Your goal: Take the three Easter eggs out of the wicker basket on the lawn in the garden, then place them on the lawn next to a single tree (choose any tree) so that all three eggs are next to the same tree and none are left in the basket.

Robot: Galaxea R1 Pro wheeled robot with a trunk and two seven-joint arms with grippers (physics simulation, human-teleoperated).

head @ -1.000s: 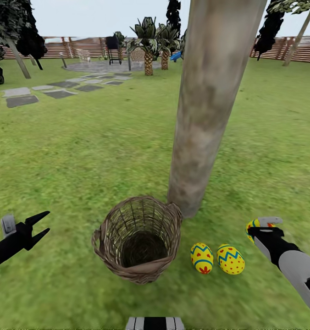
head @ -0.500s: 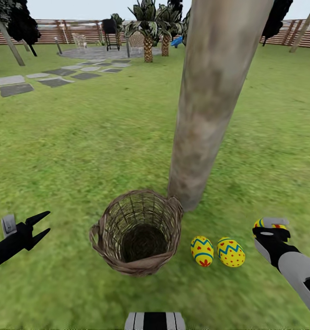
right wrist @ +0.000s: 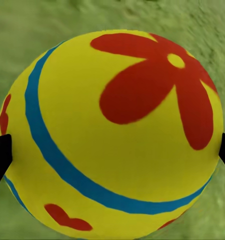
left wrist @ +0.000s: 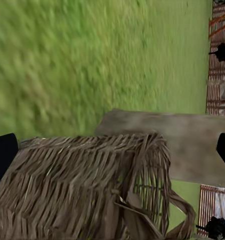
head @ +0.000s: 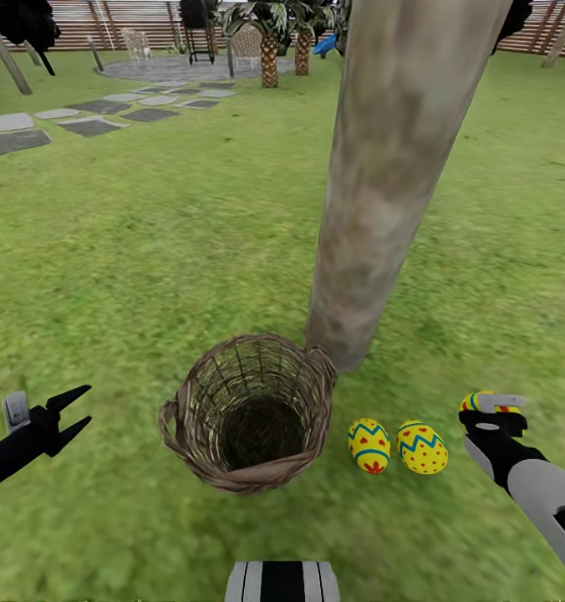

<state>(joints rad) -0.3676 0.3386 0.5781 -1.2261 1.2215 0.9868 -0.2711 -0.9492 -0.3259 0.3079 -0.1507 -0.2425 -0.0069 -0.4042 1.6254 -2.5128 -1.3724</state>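
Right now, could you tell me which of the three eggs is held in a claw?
The egg farthest from the basket, gripped in the right claw; the other two eggs lie side by side on the grass by the tree.

We see three yellow Easter eggs [head: 369, 446] with blue zigzag bands, red dots and red flowers; the egg [right wrist: 112, 132] in the right wrist view shows a big red flower. The wicker basket [head: 246, 411] is brown, the lawn [head: 149, 251] mottled green, the tree [head: 383, 184] trunk pale grey-beige.
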